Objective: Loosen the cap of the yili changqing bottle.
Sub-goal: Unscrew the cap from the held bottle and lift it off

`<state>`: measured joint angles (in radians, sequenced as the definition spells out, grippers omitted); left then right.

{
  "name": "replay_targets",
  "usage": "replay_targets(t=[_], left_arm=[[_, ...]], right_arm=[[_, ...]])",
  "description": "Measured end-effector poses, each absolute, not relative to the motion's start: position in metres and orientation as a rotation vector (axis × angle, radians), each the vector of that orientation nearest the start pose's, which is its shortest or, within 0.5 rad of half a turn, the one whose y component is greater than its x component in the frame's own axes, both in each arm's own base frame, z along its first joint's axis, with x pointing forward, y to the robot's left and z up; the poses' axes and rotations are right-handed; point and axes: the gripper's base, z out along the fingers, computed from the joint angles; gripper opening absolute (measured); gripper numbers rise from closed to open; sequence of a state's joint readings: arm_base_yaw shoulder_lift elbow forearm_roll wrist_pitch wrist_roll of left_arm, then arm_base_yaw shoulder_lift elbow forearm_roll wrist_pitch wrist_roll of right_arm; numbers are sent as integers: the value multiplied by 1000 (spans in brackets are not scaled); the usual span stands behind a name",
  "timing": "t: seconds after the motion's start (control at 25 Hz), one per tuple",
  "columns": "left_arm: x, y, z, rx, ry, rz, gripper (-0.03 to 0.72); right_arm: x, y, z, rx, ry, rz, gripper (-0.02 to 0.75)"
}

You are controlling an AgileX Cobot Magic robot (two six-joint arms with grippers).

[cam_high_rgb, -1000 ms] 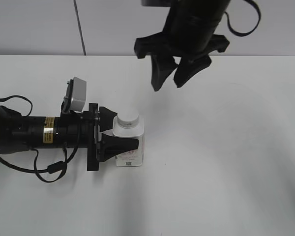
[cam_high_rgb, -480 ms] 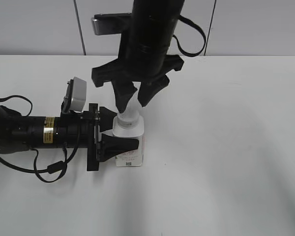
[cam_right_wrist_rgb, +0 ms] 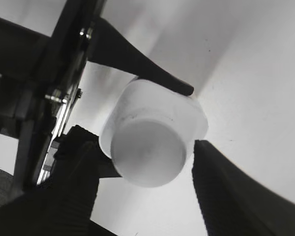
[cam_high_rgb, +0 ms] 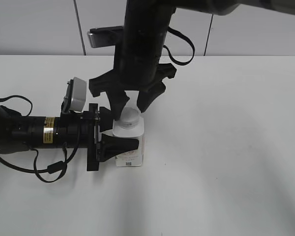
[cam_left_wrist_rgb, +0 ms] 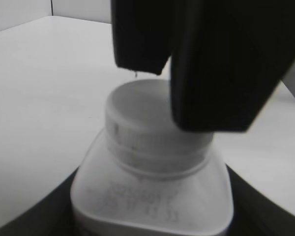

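Right gripper straddles the cap, fingers spread.
Left gripper lies along the white table, clenched on the yili changqing bottle, which stands upright; the right fingers flank the cap without pressing it.

Bottle: left gripper blocks 9 o'clock; right gripper fingers flank cap; table open 3–6 o'clock

Matt white plastic bottle w/ ribbed cap; matt black plastic hands.
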<state>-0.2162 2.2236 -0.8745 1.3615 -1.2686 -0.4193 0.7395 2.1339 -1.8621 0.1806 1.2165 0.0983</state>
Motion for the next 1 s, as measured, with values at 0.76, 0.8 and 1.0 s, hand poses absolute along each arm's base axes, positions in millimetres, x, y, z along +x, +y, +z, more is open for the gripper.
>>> replay_targets(t=[0.76, 0.8, 1.0], left_arm=[[299, -153, 71, 1246, 1499, -1117, 435], [299, -153, 71, 1246, 1499, -1117, 435], [299, -153, 71, 1245, 1499, -1117, 435]], right_arm=[[325, 315, 216, -899, 2926, 311, 491], [325, 315, 215, -899, 2927, 310, 489], [324, 316, 215, -899, 2929, 314, 405]])
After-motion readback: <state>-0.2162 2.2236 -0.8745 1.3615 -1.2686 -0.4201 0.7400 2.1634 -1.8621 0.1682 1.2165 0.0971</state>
